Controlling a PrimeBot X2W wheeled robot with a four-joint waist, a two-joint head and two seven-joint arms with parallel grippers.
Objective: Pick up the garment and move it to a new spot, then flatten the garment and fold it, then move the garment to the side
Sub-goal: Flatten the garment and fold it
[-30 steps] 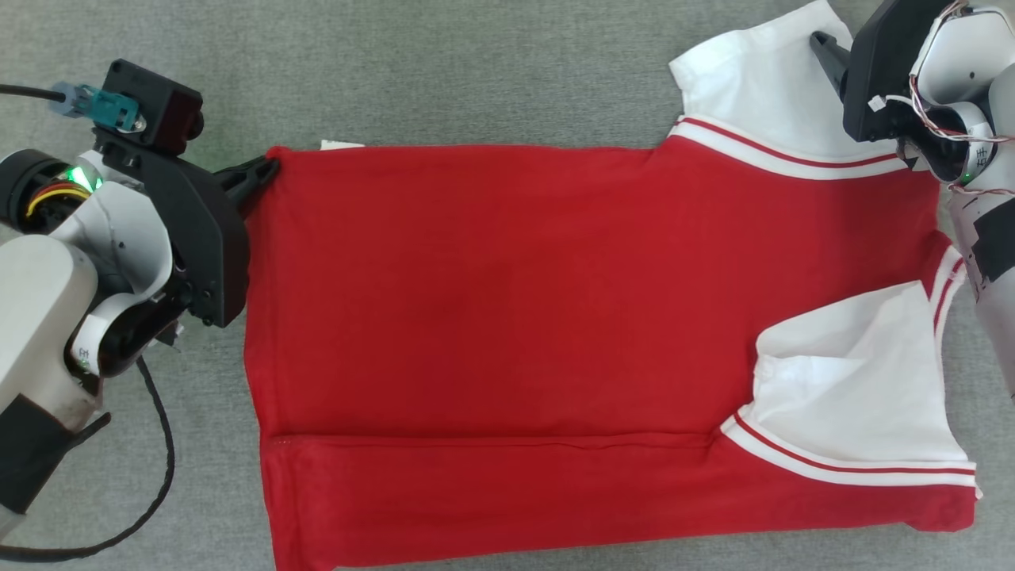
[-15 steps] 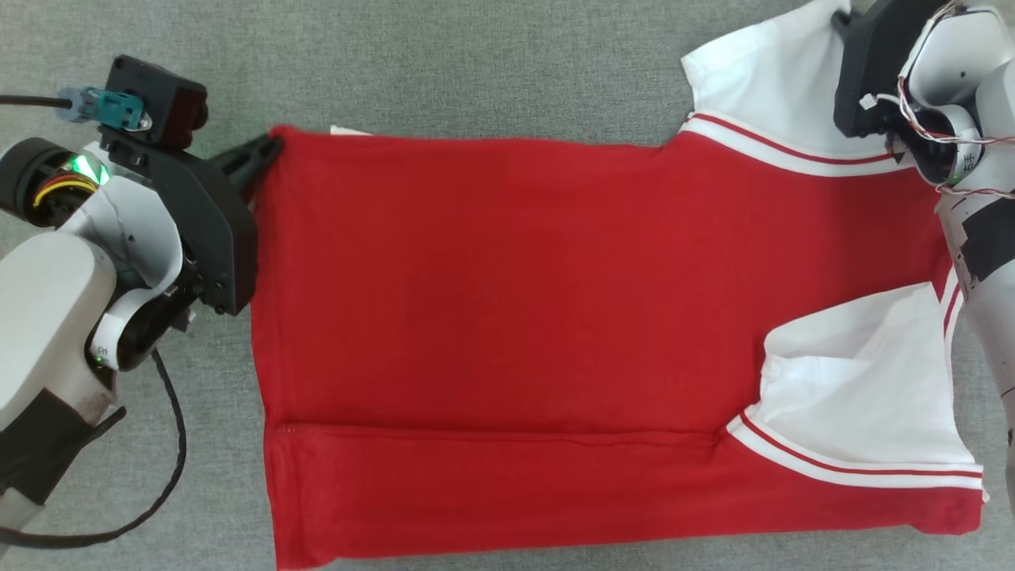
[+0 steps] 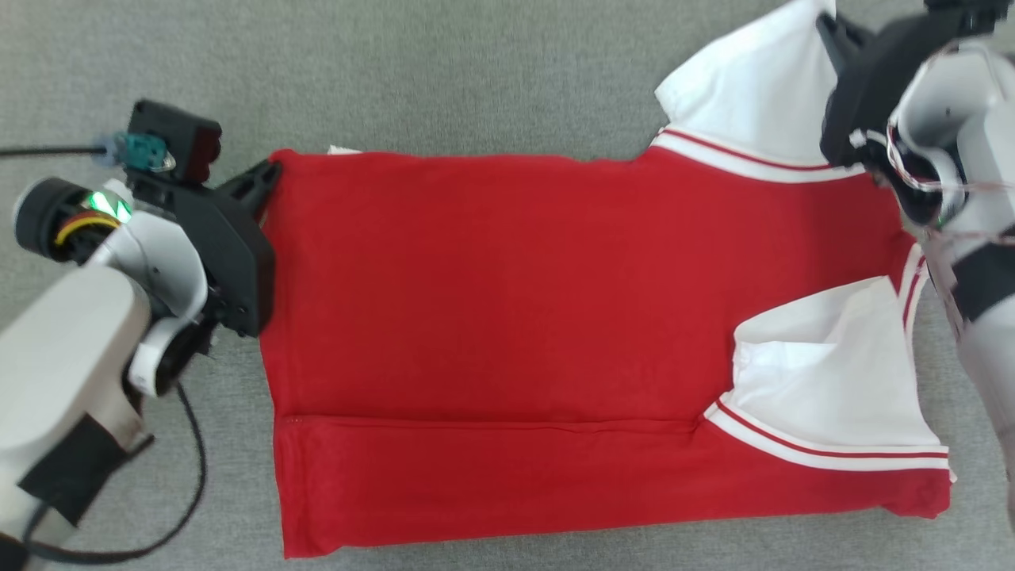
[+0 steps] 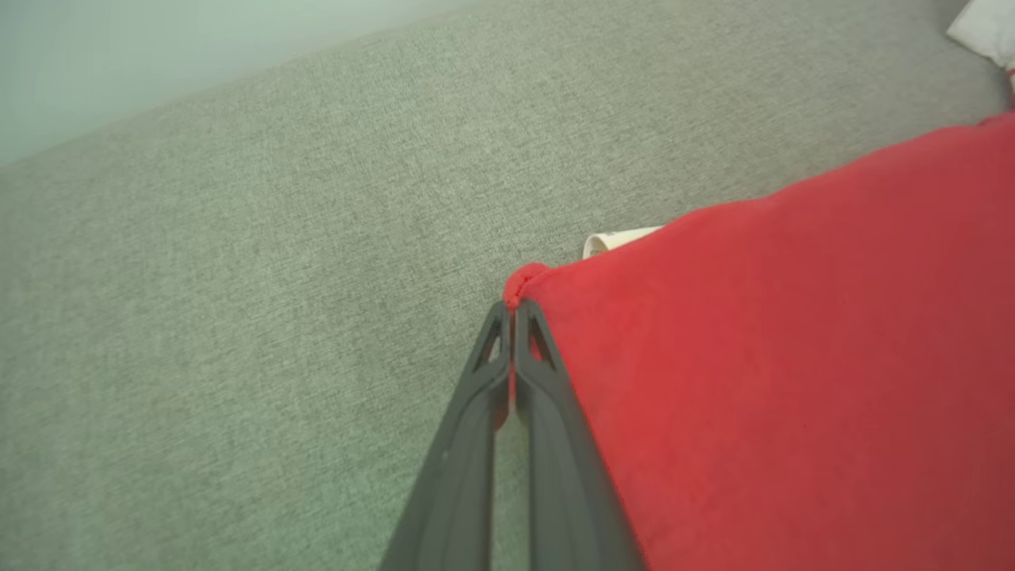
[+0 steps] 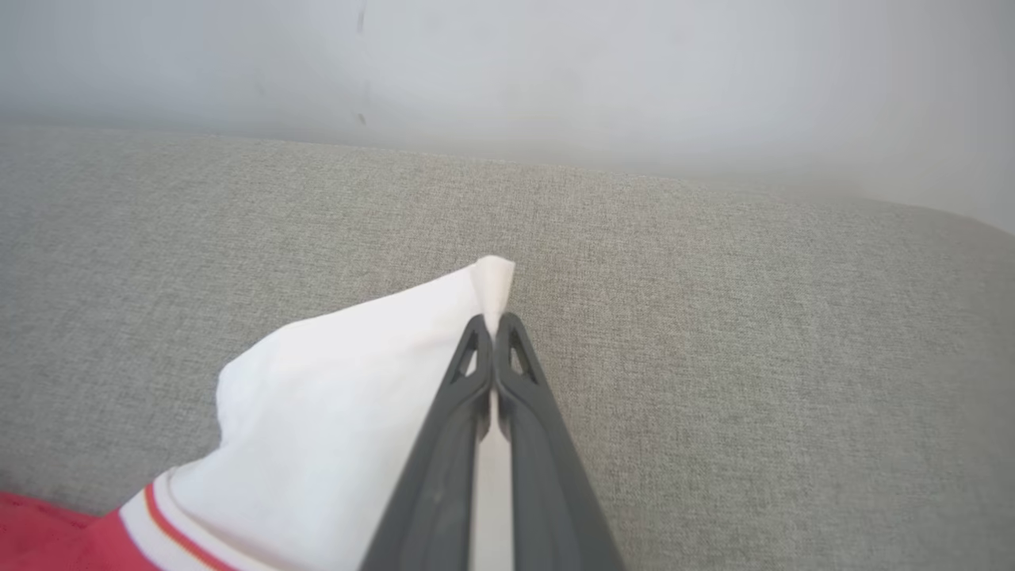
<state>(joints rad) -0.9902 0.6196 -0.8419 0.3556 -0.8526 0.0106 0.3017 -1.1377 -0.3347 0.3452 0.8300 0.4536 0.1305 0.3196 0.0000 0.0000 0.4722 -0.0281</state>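
The garment is a red shirt with white, red-striped sleeves, spread across the grey surface in the head view. My left gripper is shut on its far left red corner, which pokes out past the fingertips in the left wrist view. At the far right, my right gripper is shut on the tip of the far white sleeve, and that sleeve is lifted and pulled up. The near white sleeve lies folded over the red body.
A grey fabric surface lies all around the garment. A small white tag peeks out at the far hem by the left gripper. A black cable loops beside the left arm. A pale wall rises beyond the surface's far edge.
My right gripper has shut on the far white sleeve's tip and begun drawing it up. The left gripper keeps its hold on the red corner. The head view has shifted slightly.
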